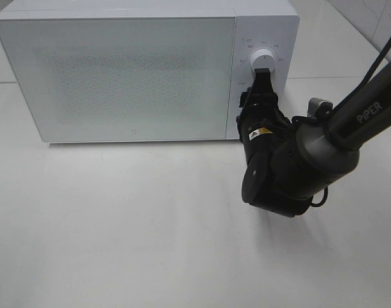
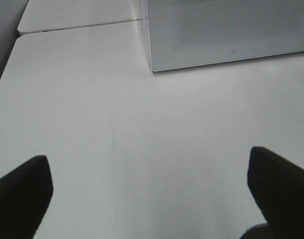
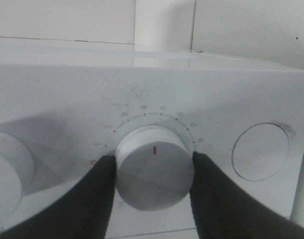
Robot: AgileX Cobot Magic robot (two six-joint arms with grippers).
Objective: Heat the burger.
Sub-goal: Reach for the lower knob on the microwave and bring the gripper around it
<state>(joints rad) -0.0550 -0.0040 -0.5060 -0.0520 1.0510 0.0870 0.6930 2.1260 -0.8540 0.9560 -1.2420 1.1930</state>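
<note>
White fills nearly every view: a white microwave (image 1: pixel 125 77) sits at 12 o'clock on a white table (image 1: pixel 118 224), with its frosted door closed. Seen from the high camera, the black right arm comes in from 3 o'clock. The right gripper (image 1: pixel 263 76) reaches the control panel at about 1 o'clock, meeting a round white dial (image 1: pixel 264 59).

The right wrist camera gives the close detail that the high view cannot. The right gripper (image 3: pixel 153 163) pinches the dial (image 3: pixel 154 172), with one dark finger (image 3: pixel 99 194) pressed against each side of it. A short red mark on the dial points between the numerals 4 and 5 on a scale printed around it. A second white knob (image 3: pixel 5 174) and a round flat button (image 3: pixel 260 152) also show on the panel, one on either side of the dial.

Only the left wrist camera shows the left gripper (image 2: pixel 149 179). Its two black fingertips (image 2: pixel 22 186) are spread wide apart above bare table, and it holds nothing. A lower corner of the microwave (image 2: pixel 227 35) lies well ahead of it.

No view shows the burger. The frosted door hides the inside of the microwave, so the burger's position relative to either gripper cannot be told.
</note>
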